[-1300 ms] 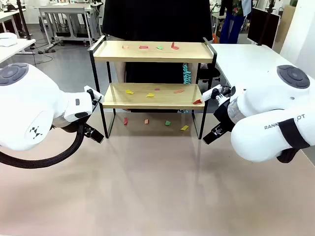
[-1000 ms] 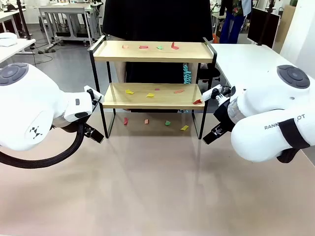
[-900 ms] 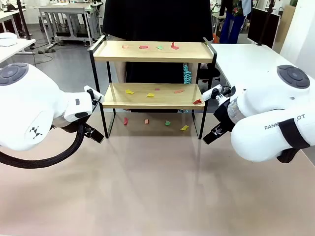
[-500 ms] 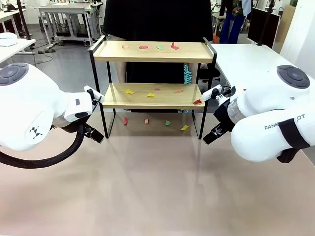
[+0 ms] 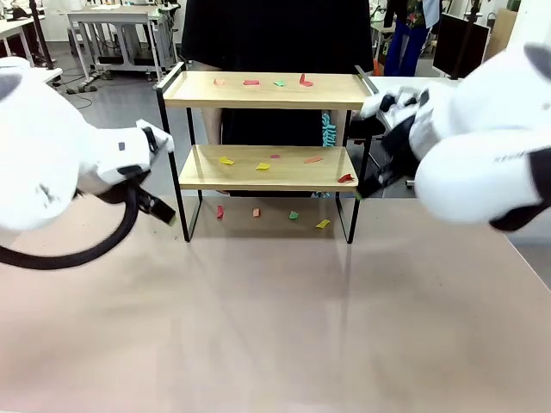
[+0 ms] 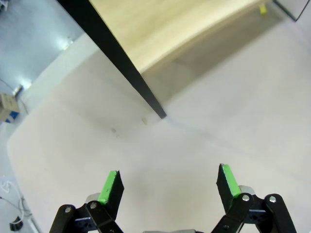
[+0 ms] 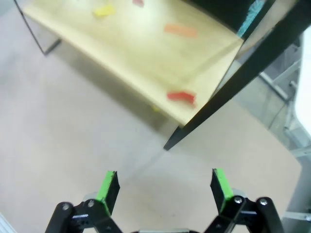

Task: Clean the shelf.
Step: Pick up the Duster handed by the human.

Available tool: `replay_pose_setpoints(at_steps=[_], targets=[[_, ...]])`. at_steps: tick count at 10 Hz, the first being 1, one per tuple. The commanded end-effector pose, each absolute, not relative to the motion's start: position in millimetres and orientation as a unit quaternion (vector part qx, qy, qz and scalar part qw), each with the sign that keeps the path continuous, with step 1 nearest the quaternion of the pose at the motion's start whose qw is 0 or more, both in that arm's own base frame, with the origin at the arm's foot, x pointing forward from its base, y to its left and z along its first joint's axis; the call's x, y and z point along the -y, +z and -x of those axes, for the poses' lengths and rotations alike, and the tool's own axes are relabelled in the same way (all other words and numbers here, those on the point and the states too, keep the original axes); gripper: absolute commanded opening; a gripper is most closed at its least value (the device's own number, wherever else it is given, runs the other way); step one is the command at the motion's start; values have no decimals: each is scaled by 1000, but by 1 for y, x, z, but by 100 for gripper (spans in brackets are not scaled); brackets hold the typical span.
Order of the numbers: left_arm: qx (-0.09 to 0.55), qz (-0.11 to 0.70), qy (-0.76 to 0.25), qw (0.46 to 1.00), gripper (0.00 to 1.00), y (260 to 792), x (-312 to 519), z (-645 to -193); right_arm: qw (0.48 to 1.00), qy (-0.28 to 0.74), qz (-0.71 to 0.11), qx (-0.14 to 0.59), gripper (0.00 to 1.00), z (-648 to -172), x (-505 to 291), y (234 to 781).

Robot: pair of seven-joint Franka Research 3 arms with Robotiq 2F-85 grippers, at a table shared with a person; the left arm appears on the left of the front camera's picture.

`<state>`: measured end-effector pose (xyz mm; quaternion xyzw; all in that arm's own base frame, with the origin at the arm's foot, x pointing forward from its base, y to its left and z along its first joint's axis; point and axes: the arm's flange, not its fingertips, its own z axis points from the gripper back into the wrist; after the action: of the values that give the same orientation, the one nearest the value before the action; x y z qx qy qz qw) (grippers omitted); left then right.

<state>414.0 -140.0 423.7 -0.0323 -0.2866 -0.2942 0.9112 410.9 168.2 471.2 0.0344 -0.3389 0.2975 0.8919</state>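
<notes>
The shelf stands at the table's far middle, two light wooden boards in a thin black frame. Small coloured paper scraps lie on the top board, more scraps on the lower board, and several on the table under it. My left gripper hangs open beside the shelf's front left leg, nothing between its green pads. My right gripper is open by the front right leg, near a red scrap on the lower board's corner.
A person in black stands right behind the shelf. A white desk adjoins at the right rear. The beige tabletop lies bare in front of the shelf.
Both arms have lifted: the left arm a little, the right arm more. Both grippers stay open.
</notes>
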Motion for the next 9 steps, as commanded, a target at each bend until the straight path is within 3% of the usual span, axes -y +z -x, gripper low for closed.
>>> replay_pose_setpoints(at_steps=[1, 5, 7, 9], targets=[[261, 75, -340, 900, 100, 469, 109, -423, 884, 311, -71, 342, 100, -412, -136, 509], [262, 135, -480, 826, 100, 538, 29, -431, 847, 394, -124, 334, 100, -434, -33, 565], [302, 189, -556, 751, 100, 532, -19, -456, 803, 465, -127, 350, 100, -451, 25, 551], [319, 208, -569, 729, 100, 508, -53, -477, 792, 479, -131, 355, 100, -457, 54, 531]])
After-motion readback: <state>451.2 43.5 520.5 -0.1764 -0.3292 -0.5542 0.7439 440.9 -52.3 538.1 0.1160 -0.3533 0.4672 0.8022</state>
